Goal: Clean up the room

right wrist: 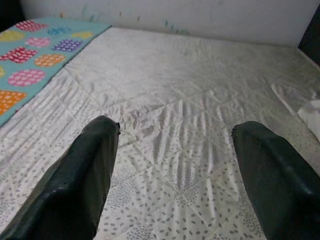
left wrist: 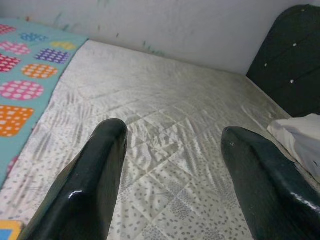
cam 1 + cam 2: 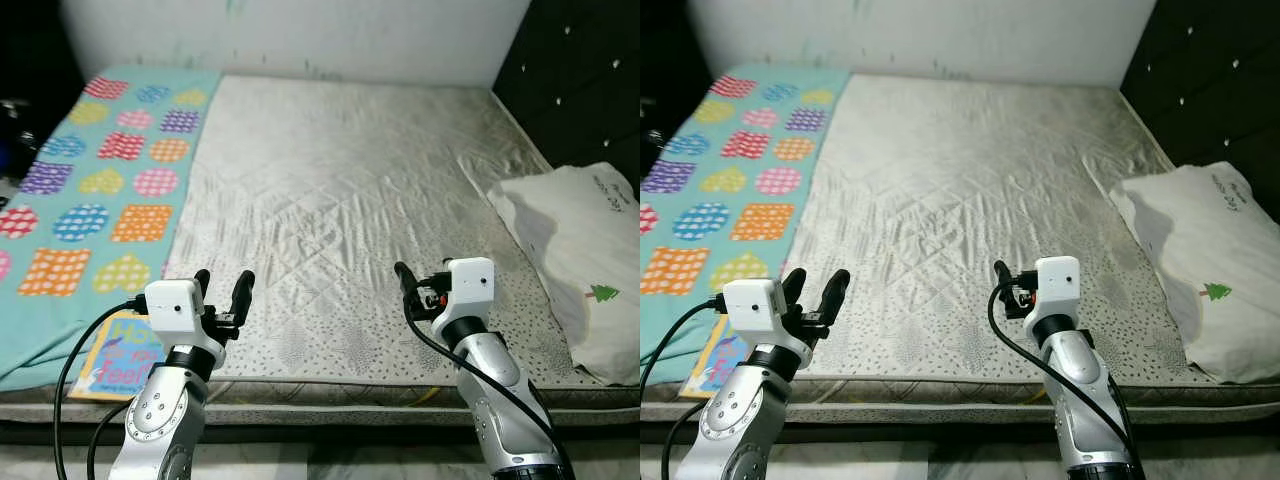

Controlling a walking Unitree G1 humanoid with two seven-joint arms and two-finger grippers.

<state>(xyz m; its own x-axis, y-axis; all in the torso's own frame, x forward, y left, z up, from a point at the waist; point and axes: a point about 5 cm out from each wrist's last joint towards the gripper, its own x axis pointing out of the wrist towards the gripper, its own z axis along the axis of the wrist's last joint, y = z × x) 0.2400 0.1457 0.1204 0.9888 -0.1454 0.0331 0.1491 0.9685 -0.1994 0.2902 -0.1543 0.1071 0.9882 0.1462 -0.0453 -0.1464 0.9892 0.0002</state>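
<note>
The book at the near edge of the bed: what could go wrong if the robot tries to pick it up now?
1. The book lies flat at the mattress edge, partly under the left gripper; a push could slide it off the bed.
2. It rests on the teal blanket, so the open fingers might catch the cloth too.
3. The left arm's black cable loops just beside the book and could snag it.
</note>
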